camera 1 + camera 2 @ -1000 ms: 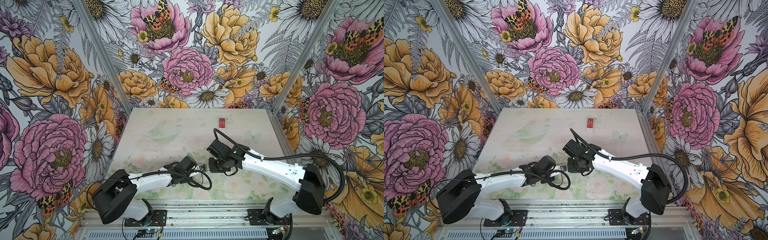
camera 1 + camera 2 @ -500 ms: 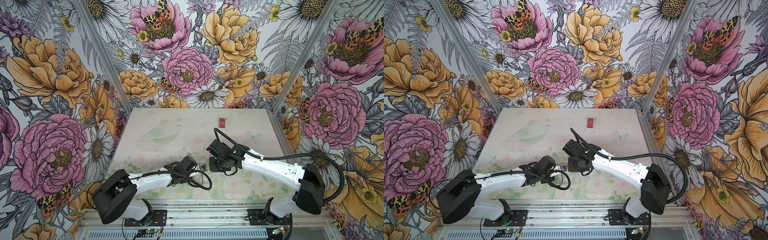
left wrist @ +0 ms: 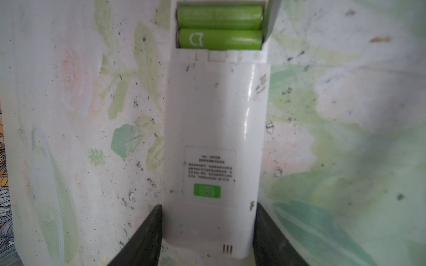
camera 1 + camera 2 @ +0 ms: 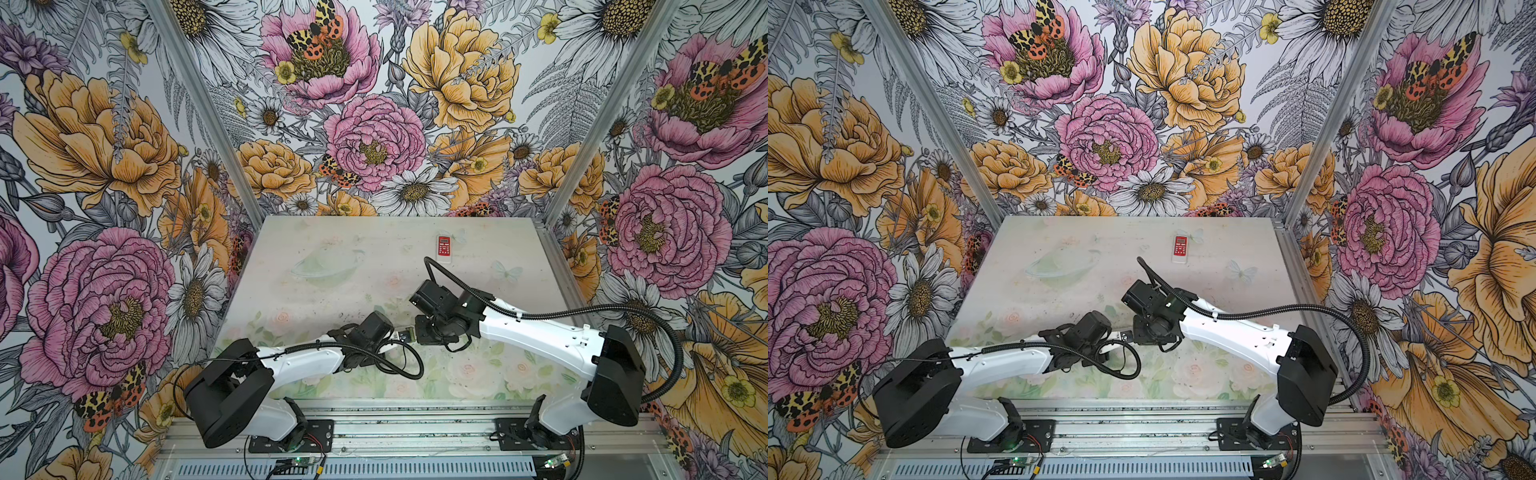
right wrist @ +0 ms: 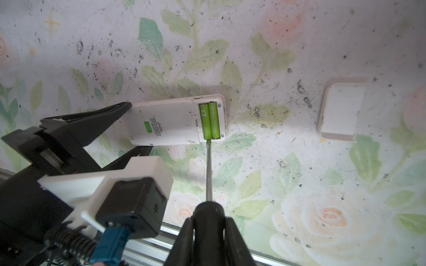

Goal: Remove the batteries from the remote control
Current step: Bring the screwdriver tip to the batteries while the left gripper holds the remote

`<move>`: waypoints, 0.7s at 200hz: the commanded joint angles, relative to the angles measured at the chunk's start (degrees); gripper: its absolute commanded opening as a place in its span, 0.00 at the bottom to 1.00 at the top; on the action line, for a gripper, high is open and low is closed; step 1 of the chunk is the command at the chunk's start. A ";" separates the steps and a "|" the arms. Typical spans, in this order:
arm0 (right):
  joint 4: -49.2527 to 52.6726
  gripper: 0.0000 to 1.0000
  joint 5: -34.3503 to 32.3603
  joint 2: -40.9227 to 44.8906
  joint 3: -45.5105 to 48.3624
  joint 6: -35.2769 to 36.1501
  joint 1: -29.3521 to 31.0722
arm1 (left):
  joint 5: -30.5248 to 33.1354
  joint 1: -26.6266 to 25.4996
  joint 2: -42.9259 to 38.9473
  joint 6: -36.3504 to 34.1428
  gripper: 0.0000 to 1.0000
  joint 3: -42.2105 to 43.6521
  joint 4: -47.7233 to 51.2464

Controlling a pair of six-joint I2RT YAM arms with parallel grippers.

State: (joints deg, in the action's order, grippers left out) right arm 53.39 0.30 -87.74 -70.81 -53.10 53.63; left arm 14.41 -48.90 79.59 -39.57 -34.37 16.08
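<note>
A white remote control [image 3: 212, 129] lies back-up on the table, its battery bay uncovered. Two light green batteries [image 3: 220, 17] [image 3: 220, 39] sit side by side in the bay, and they also show in the right wrist view as batteries [image 5: 209, 121]. My left gripper [image 3: 208, 207] is shut on the remote's [image 5: 170, 122] other end, one finger on each long side. My right gripper [image 5: 208, 221] is shut on the black handle of a screwdriver [image 5: 209, 170]. The tip touches the end of one battery at the bay's edge. In both top views the two grippers meet over the remote [image 4: 405, 333] [image 4: 1125, 334].
The white battery cover [image 5: 341, 110] lies loose on the table beside the remote. A second small remote with a red face [image 4: 444, 248] [image 4: 1180, 248] lies near the back. The pale green shape at the back left is a print on the tabletop. Flowered walls enclose three sides.
</note>
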 commanded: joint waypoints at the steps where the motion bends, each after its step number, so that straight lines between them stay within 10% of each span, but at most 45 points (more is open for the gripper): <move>1: -1.09 0.00 -0.64 -1.10 -1.70 -0.57 0.53 | 0.52 -0.40 -0.49 -0.24 0.22 0.00 -2.71; 140: -1.09 0.00 -3.58 -1.04 -0.05 -1.73 1.50 | 0.00 -0.41 -1.11 0.20 0.21 0.02 -2.10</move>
State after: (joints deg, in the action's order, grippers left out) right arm 53.04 -1.54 -88.49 -71.44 -54.02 54.85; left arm 14.61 -48.90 79.57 -39.40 -34.37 16.03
